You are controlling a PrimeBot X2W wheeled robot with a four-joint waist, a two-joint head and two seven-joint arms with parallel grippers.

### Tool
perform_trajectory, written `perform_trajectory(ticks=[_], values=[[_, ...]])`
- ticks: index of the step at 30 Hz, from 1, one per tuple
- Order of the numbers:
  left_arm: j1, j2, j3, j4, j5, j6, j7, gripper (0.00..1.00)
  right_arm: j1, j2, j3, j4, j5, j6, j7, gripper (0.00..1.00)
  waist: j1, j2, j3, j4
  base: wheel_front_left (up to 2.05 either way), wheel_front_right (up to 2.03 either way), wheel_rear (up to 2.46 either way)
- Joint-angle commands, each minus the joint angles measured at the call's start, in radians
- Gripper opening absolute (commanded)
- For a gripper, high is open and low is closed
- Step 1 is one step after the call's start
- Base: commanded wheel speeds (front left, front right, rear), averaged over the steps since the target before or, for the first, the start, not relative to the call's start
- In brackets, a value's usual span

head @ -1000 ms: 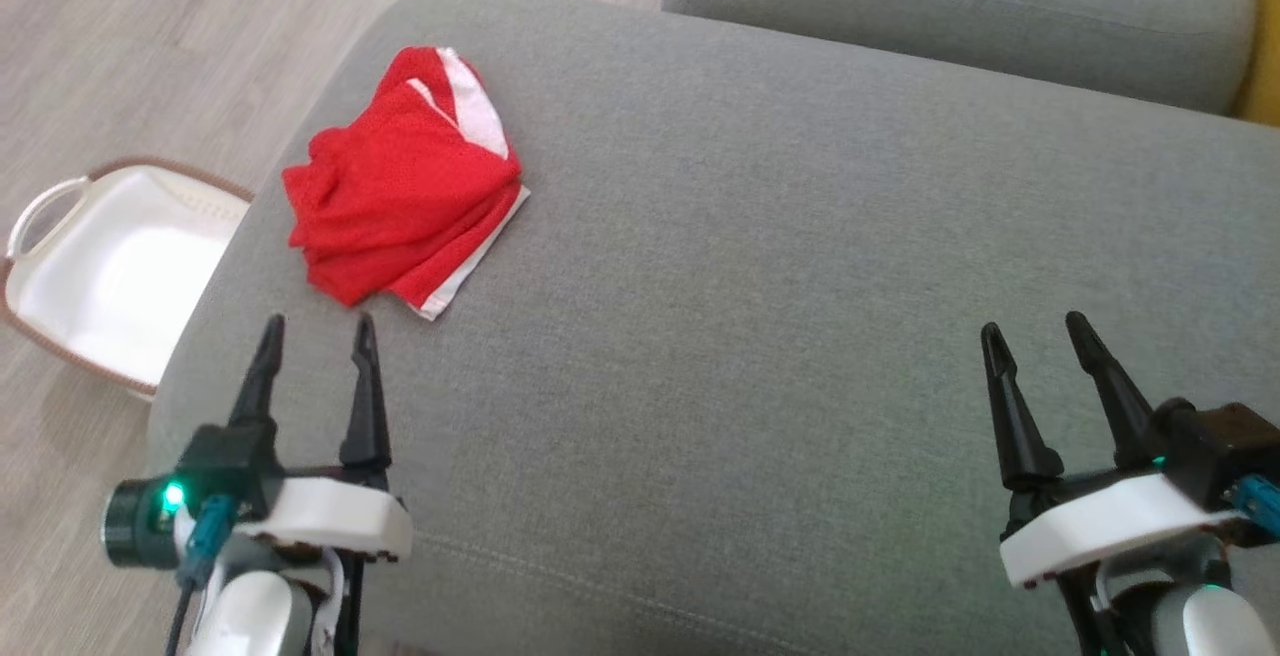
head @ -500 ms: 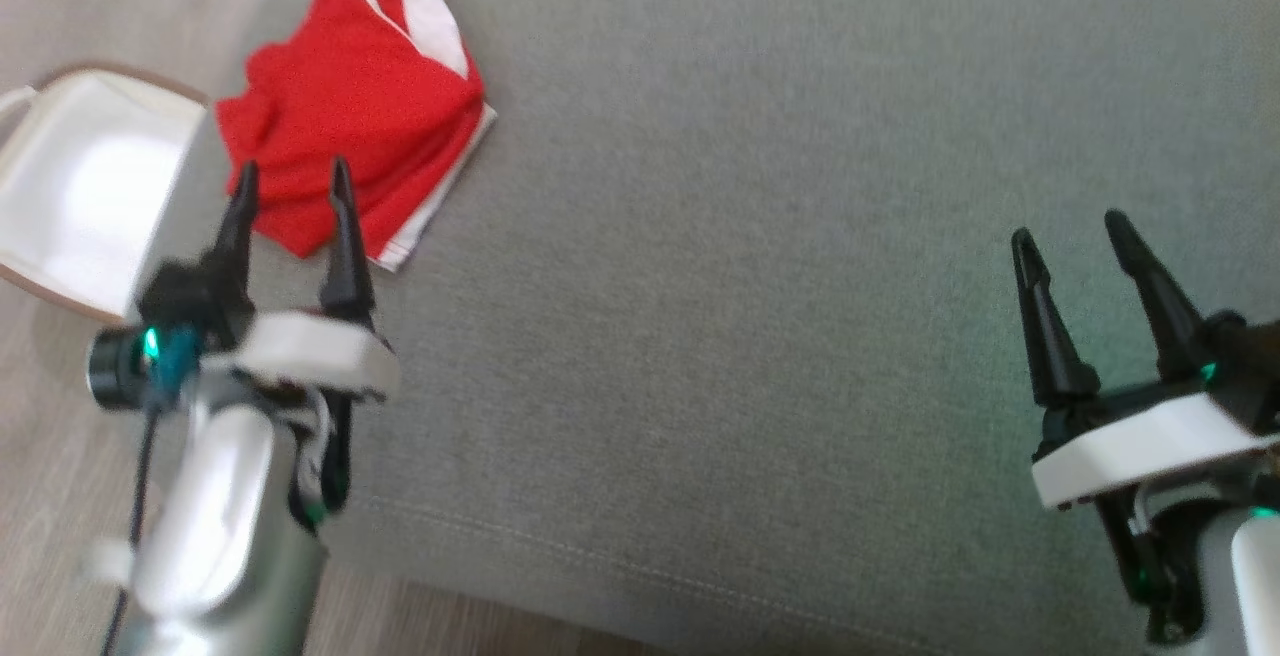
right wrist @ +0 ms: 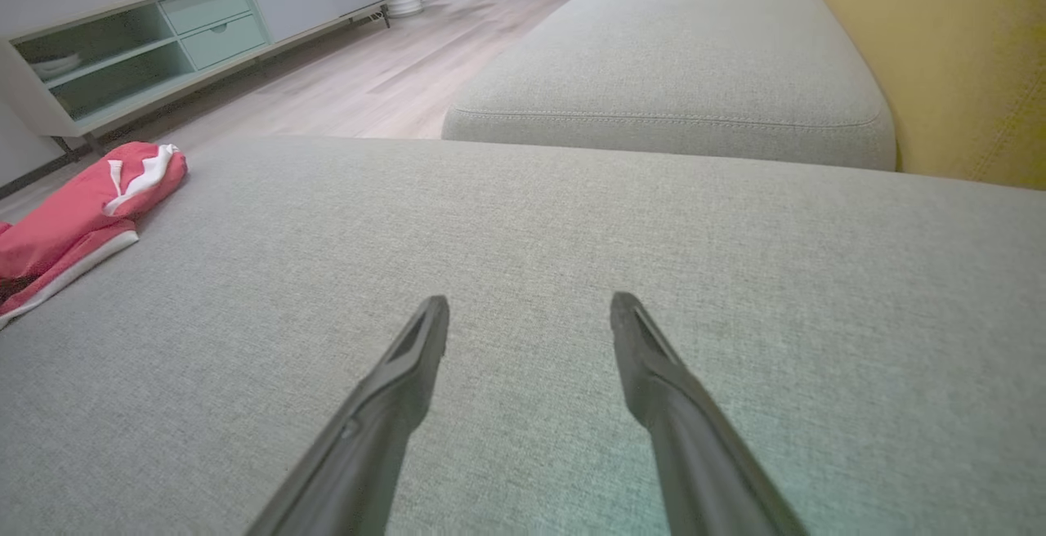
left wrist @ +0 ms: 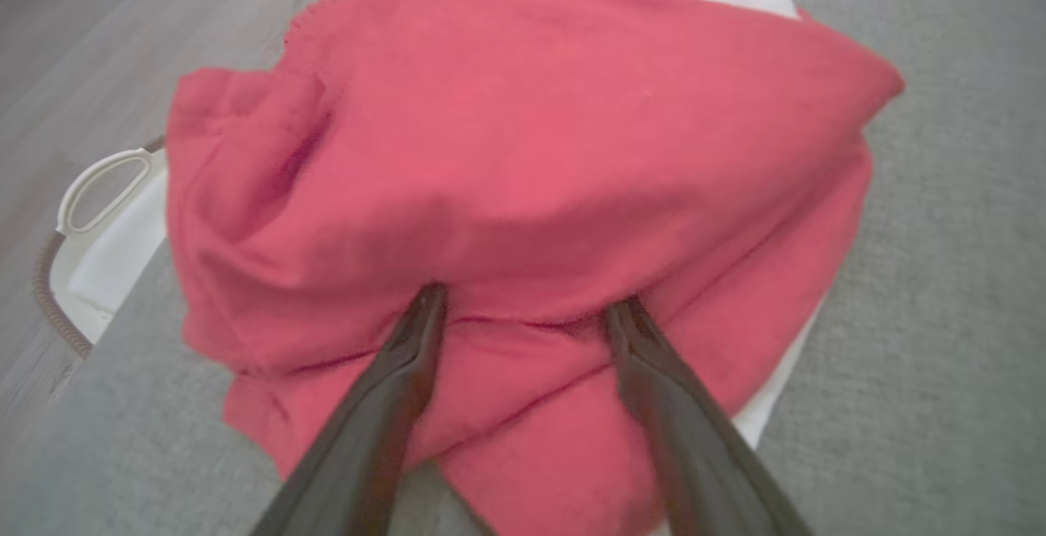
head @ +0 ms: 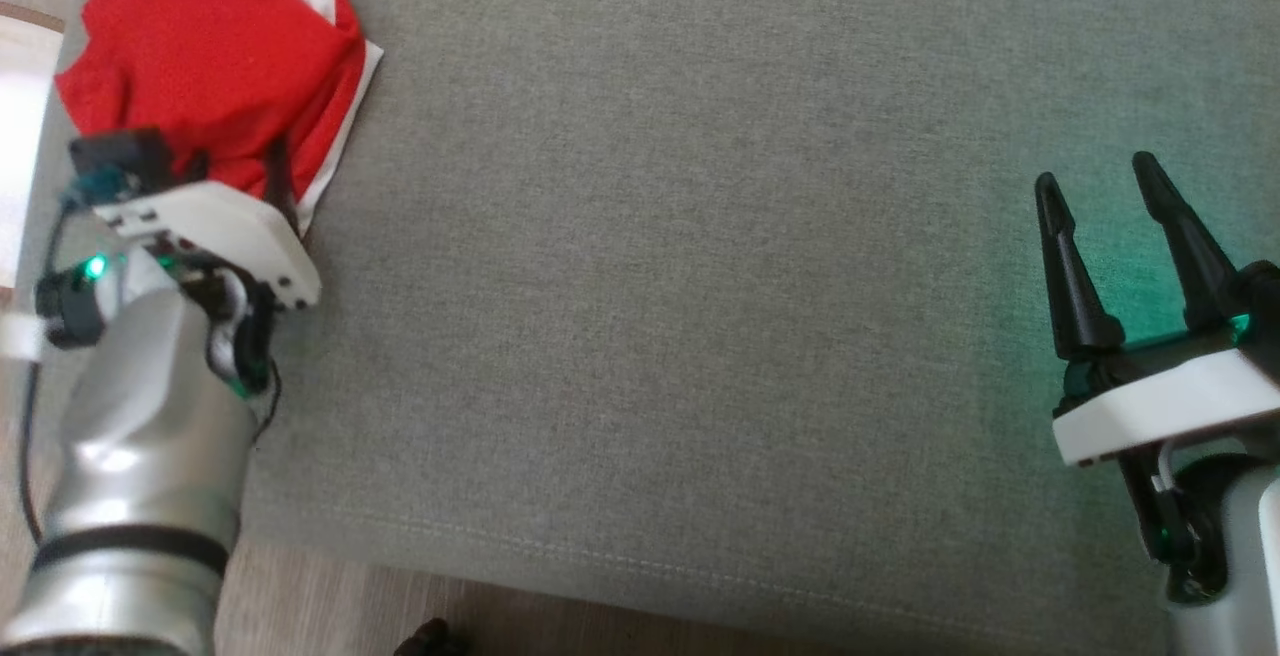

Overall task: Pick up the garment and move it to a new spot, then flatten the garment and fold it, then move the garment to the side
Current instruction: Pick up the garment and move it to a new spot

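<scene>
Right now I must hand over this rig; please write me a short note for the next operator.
Left end effector: open, reaching into a fold of the red garment, not closed on it.
Right end effector: open, over bare grey cushion, far from the garment.
Garment: bunched at the cushion's left end, beside a white basket on the floor.
Done: none of the steps.
To do: grip, lift, move, flatten, fold, set aside.

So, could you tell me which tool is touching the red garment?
The left tool, fingers open and pressed into the garment; the right tool is over bare cushion.
</scene>
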Motion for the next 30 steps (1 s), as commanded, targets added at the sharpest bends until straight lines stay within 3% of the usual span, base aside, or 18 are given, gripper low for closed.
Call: perform_trajectory(ticks=[1, 2, 3, 4, 10, 16, 25, 30], values=[[-0.023, 0.049, 0.038, 0.008, -0.009, -0.009, 0.014, 1.00, -0.021, -0.012, 0.019, -0.033, 0.009, 0.003, -0.008, 1.00, -0.0001, 0.0000, 0.000, -0.001, 0.00, 0.00, 0.00], [-0.036, 0.053, 0.038, 0.027, -0.012, -0.017, 0.012, 0.96, -0.022, -0.012, 0.018, -0.031, 0.010, 0.003, -0.009, 1.00, -0.0001, 0.0000, -0.001, -0.001, 0.00, 0.00, 0.00], [-0.047, 0.058, 0.037, 0.040, -0.011, -0.023, 0.000, 0.35, -0.022, -0.012, 0.017, -0.029, 0.012, 0.003, -0.010, 1.00, -0.0001, 0.0000, -0.002, -0.001, 0.00, 0.00, 0.00], [-0.056, 0.061, 0.035, 0.051, -0.008, -0.024, -0.018, 0.00, -0.023, -0.011, 0.015, -0.027, 0.012, 0.003, -0.011, 1.00, -0.0001, 0.0000, -0.005, 0.001, 0.00, 0.00, 0.00], [-0.065, 0.079, 0.028, 0.063, 0.020, 0.003, -0.163, 0.00, -0.024, -0.002, 0.013, -0.018, 0.012, 0.003, -0.031, 1.00, -0.0001, 0.0000, -0.058, 0.004, 0.00, 0.00, 0.00], [-0.024, 0.099, 0.041, -0.062, 0.049, 0.044, -0.195, 0.00, -0.010, 0.014, 0.004, -0.013, 0.009, 0.003, -0.050, 1.00, -0.0001, 0.0000, -0.140, 0.006, 0.00, 0.00, 0.00], [0.212, 0.121, 0.070, -0.522, 0.110, 0.106, -0.197, 0.00, 0.037, 0.055, -0.002, -0.007, 0.010, 0.003, -0.071, 1.00, -0.0001, 0.0000, -0.280, -0.024, 0.00, 0.00, 0.00], [0.358, 0.126, 0.058, -0.762, 0.132, 0.151, -0.169, 0.00, 0.069, 0.074, 0.009, -0.004, 0.013, 0.003, -0.077, 1.00, -0.0001, 0.0000, -0.333, -0.077, 0.00, 0.00, 0.00]])
